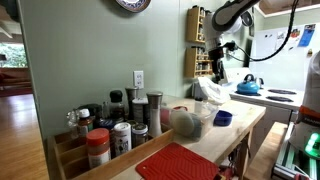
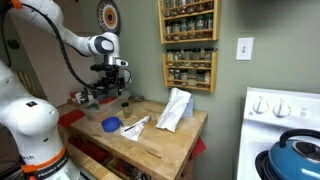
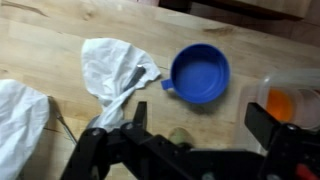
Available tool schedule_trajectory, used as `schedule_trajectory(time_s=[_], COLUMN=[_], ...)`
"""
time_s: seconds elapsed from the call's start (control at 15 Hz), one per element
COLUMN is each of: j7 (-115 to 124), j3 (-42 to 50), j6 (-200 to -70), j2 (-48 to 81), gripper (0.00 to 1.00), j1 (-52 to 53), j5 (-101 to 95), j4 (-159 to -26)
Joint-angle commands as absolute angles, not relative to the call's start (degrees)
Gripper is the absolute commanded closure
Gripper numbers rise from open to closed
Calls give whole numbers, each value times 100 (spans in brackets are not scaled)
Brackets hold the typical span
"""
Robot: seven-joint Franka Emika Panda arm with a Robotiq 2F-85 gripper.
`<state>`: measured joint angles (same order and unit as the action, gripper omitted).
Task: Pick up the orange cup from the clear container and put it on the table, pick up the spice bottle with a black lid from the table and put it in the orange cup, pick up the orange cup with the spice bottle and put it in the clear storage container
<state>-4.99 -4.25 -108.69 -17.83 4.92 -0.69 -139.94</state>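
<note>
1. The labels on the spice bottles (image 1: 110, 130) along the wall are too small to read.
2. The orange cup (image 3: 281, 103) sits inside the clear container (image 3: 262, 92) at the right edge of the wrist view, near the blue cup (image 3: 200, 72).
3. The claw (image 3: 180, 130) hangs above the counter (image 3: 60, 25), jaws spread wide, gripping nothing.
4. Bare wood shows between the white cloth (image 3: 112, 65) and the blue cup, which sits near the counter's edge in an exterior view (image 2: 111, 125).
</note>
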Motion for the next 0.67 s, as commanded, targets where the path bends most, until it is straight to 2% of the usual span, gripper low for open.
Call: schedule_trajectory(time_s=[0.0, 0.2, 0.27, 0.6], j7=[262, 533, 398, 510], j3=[-848, -1113, -1048, -1157], j6=[-10988, -11142, -11103, -11237], j2=[-1229, -835, -1207, -877], gripper=[0, 0, 0, 0], j1=[908, 1098, 1032, 1115], j5=[706, 931, 780, 728], j4=[-13515, -13148, -13428, -13216])
